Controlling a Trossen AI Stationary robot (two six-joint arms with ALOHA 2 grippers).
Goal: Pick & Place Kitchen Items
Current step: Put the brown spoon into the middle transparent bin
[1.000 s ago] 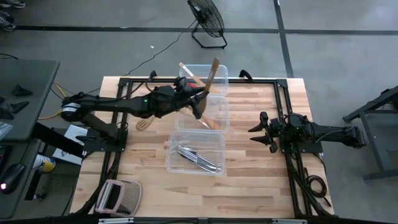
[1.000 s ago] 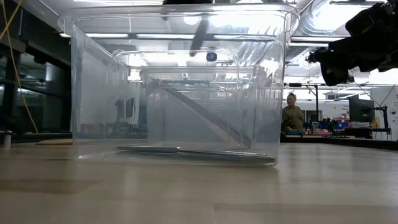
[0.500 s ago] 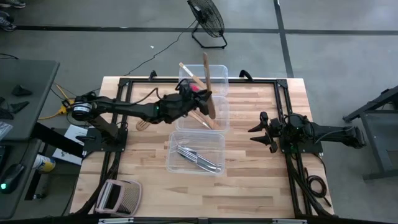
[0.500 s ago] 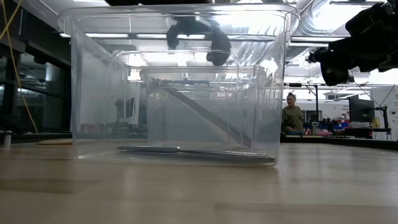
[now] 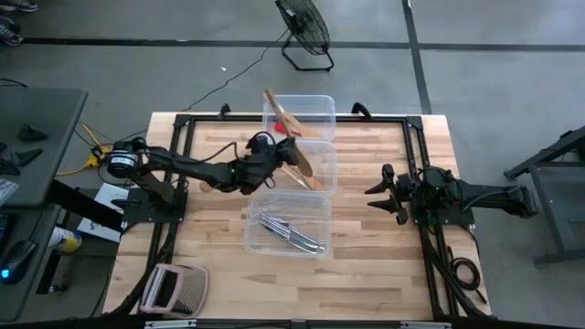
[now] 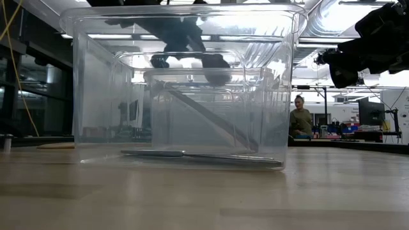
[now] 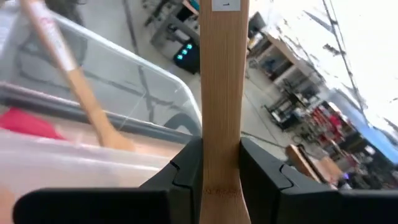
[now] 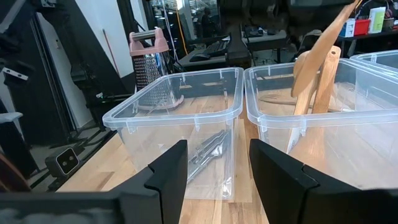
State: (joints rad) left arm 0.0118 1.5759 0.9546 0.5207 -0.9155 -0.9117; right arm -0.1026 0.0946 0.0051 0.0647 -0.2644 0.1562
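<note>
Three clear tubs stand in a row down the table's middle. The near tub holds silver cutlery. The far tub holds a wooden spoon and a small red utensil. My left gripper is over the middle tub, shut on a pale wooden spatula. Another wooden utensil leans inside the middle tub. A wooden utensil lies on the table left of the tubs. My right gripper waits open at the table's right side. My left gripper pinches the spatula's flat handle between its two fingers, one on each side edge. The fingers lie across the handle. The spatula slants away from the gripper toward the far tub. Its long free end is lifted clear.
A grater with a pink handle lies at the table's near left corner. Black frame rails run along the table's left, right and far edges. A person sits in the room behind the table.
My left gripper has gone down and toward the table's near left, staying shut on the spatula. It has turned, so the spatula's free end has swung from the far right over to the far left, above the far tub.
</note>
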